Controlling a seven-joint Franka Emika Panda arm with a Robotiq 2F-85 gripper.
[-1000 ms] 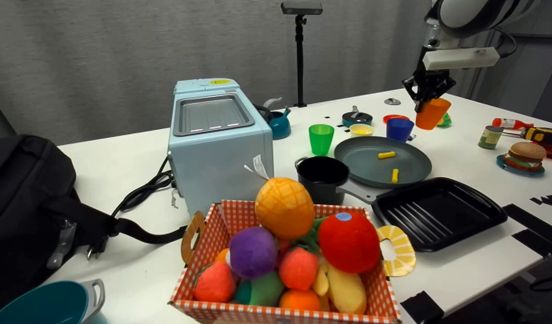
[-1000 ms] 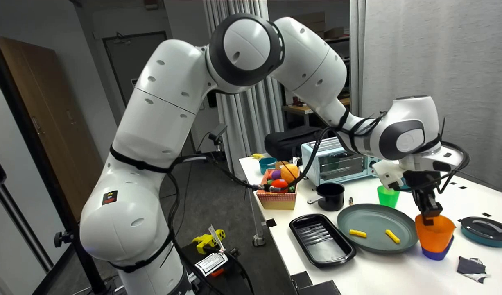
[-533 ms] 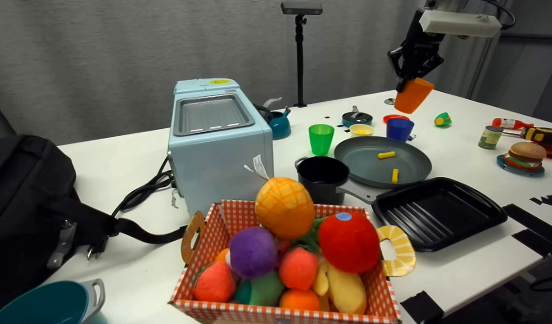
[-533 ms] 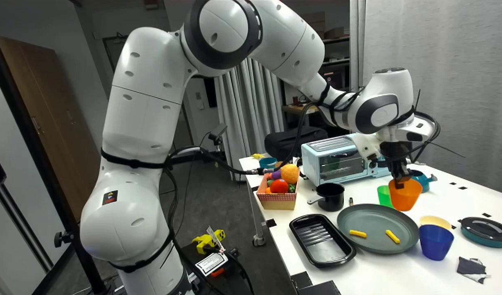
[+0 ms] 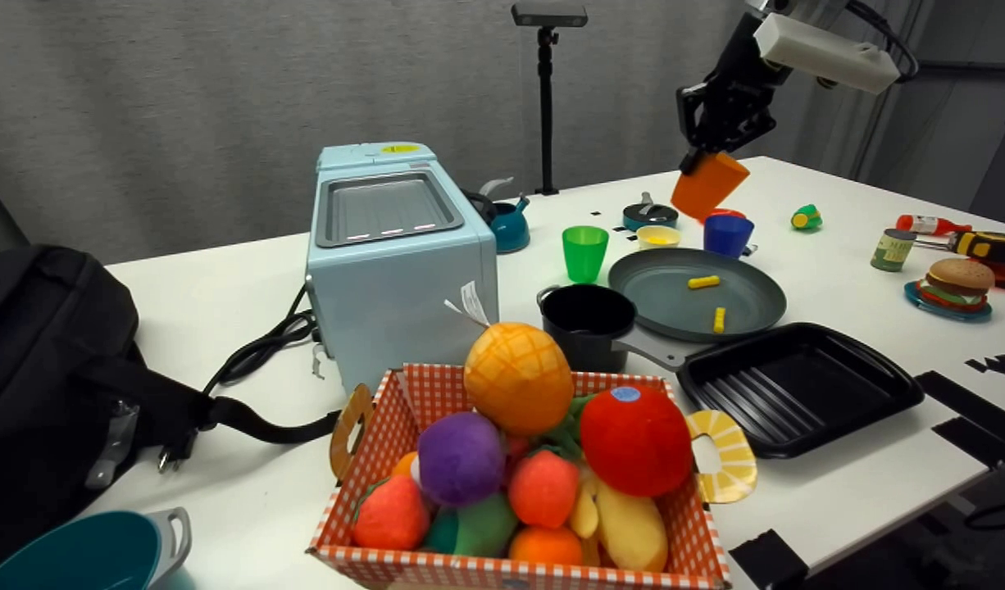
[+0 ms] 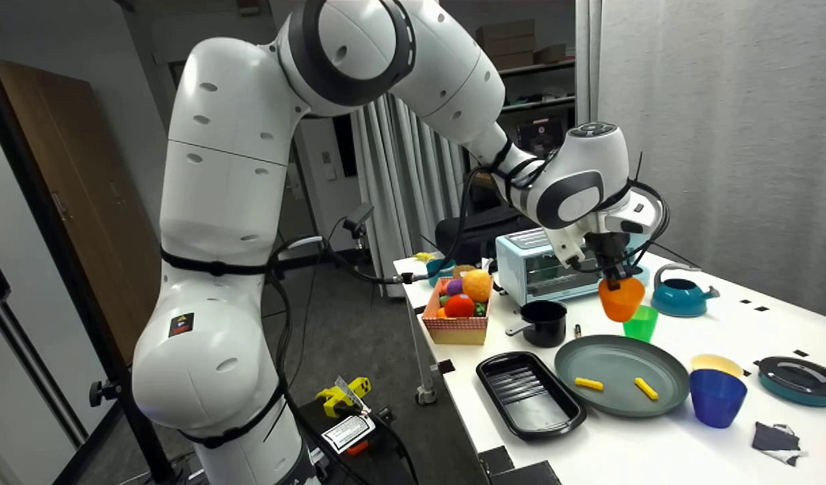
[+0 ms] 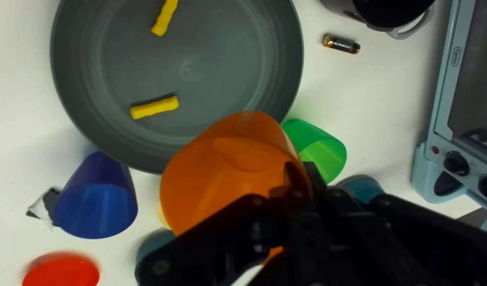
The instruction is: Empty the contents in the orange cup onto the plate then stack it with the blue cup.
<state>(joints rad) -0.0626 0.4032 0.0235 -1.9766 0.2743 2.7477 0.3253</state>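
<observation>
My gripper (image 5: 689, 164) is shut on the wall of the orange cup (image 5: 710, 187) and holds it tilted in the air. In an exterior view the orange cup (image 6: 622, 300) shows just above and beside the green cup. In the wrist view the orange cup (image 7: 223, 171) overlaps the near rim of the plate, and no yellow pieces show inside it. The dark grey plate (image 6: 608, 367) lies on the table. Two yellow pieces, one (image 6: 589, 384) and another (image 6: 646, 389), lie apart on it. The blue cup (image 6: 716, 399) stands upright beside the plate, also in the wrist view (image 7: 96, 198).
The green cup (image 6: 641, 323) stands by the plate. A yellow cup (image 6: 716, 364) is behind the blue cup. A black pot (image 6: 545, 323), a black ridged tray (image 6: 531, 397), a battery (image 7: 341, 43), a toaster oven (image 5: 404, 270) and a teal kettle (image 6: 680, 296) stand around.
My gripper has carried the orange cup away from the blue cup toward the green cup and toaster oven, and it tilts more. The plate, yellow pieces and blue cup have not moved.
</observation>
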